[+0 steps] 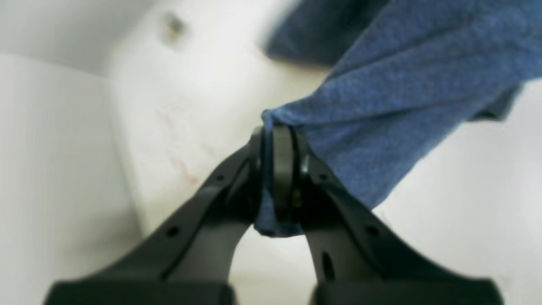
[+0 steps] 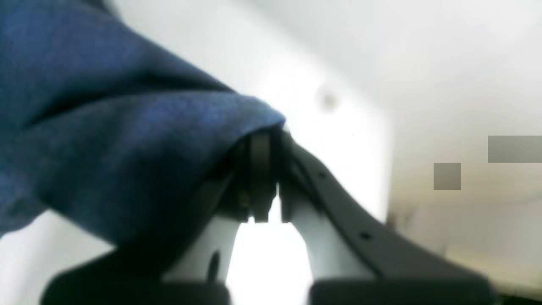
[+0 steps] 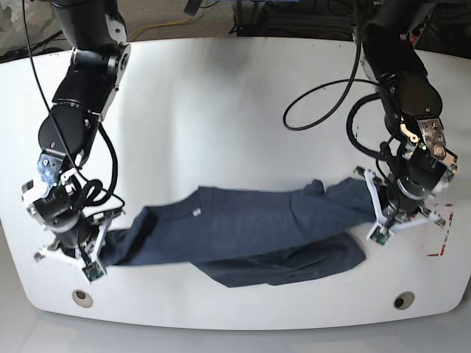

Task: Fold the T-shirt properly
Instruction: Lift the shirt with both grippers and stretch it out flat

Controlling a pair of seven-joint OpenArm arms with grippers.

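At the shirt's two ends, the left gripper and the right gripper each have their jaws closed on dark blue cloth. Between them the T-shirt spans the white table, partly bunched; folding it well probably calls for even tension and both ends lowered together, lest the lower layer skew. No writing is legible.

Can't see all of the T-shirt in the 2 wrist views: cut off at top and right in the left, at top and left in the right. Can't make out 1 finger of the right gripper fully, partly hidden under cloth. Can't read the red marks, blurred on the table.
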